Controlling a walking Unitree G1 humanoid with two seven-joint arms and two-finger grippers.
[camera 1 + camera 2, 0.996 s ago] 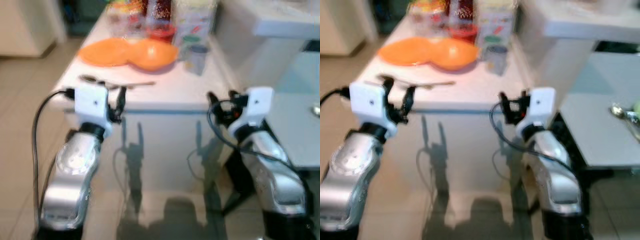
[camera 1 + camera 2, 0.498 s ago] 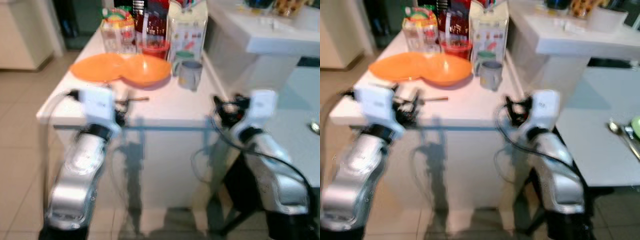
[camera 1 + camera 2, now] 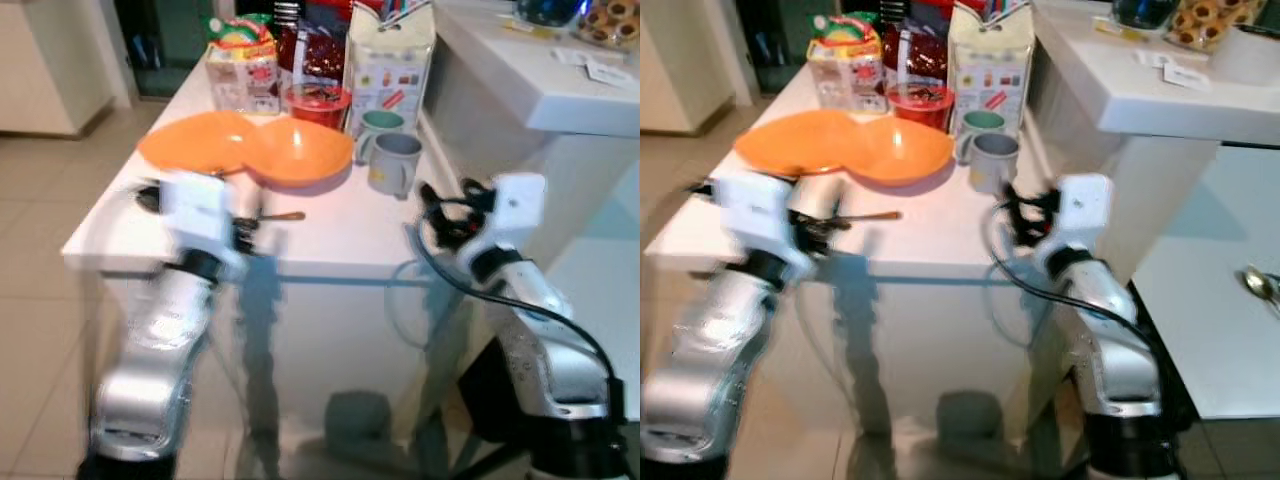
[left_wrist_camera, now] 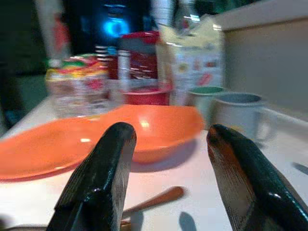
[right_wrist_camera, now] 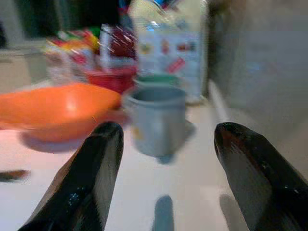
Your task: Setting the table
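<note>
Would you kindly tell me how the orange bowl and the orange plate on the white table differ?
The orange bowl is deep with raised sides; the orange plate is flat and shallow. The bowl lies nearer the grey mug, the plate farther towards the robot's left. Both are plain orange and sit touching or overlapping.

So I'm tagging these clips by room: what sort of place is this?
Most likely a home kitchen or dining corner. A white table holds an orange bowl, a grey mug and a carton, with a tiled floor around it.
</note>
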